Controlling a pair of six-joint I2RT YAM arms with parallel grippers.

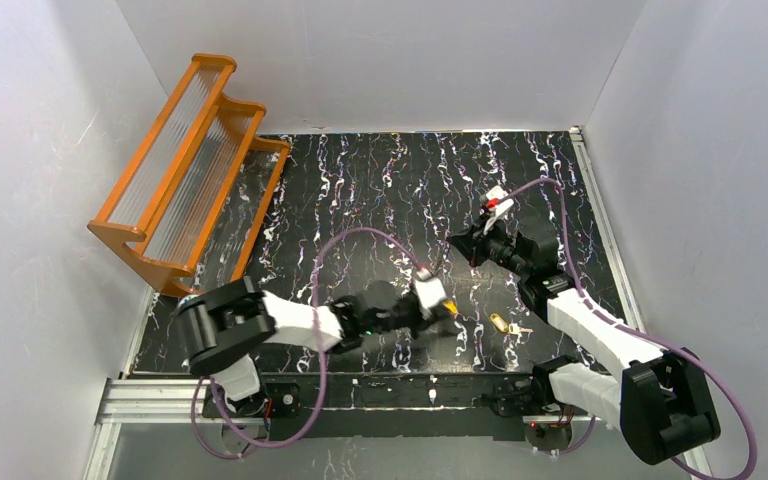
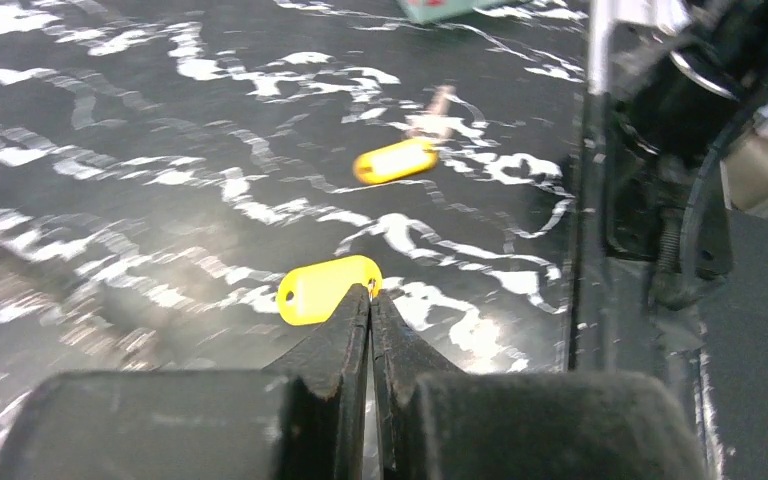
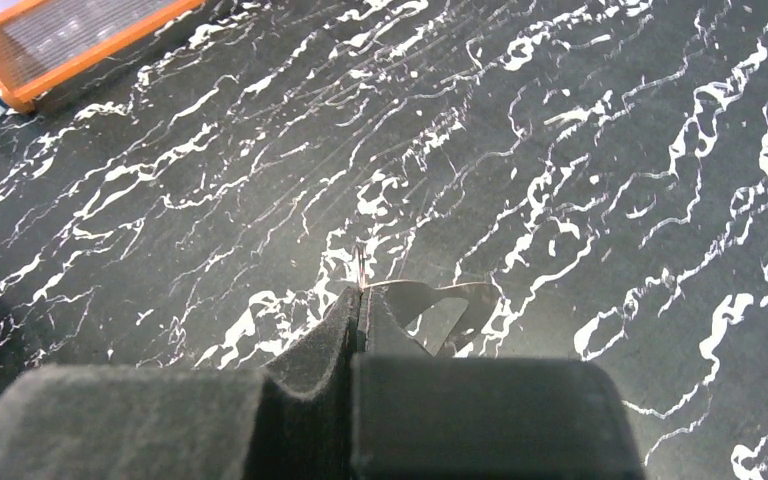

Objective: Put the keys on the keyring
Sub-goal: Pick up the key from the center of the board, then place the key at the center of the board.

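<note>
One key (image 2: pixel 322 291) with a yellow head juts left from the tips of my left gripper (image 2: pixel 372 296), which is shut on its end just above the table. From above, this key (image 1: pixel 450 308) shows at the left gripper (image 1: pixel 443 303) near the front middle. The other key (image 1: pixel 505 325) lies on the table to the right, blurred in the left wrist view (image 2: pixel 395 160). My right gripper (image 3: pixel 360 292) is shut on the keyring (image 3: pixel 480 303), a thin band looping out to the right of the jaws. The right gripper (image 1: pixel 458 241) hovers over mid-table.
An orange rack (image 1: pixel 185 165) with ribbed clear panels stands at the back left, seen also at the right wrist view's top left corner (image 3: pixel 60 35). The black marbled table (image 1: pixel 380 190) has white walls around it. The right arm's base (image 2: pixel 680 200) is close on the left gripper's right.
</note>
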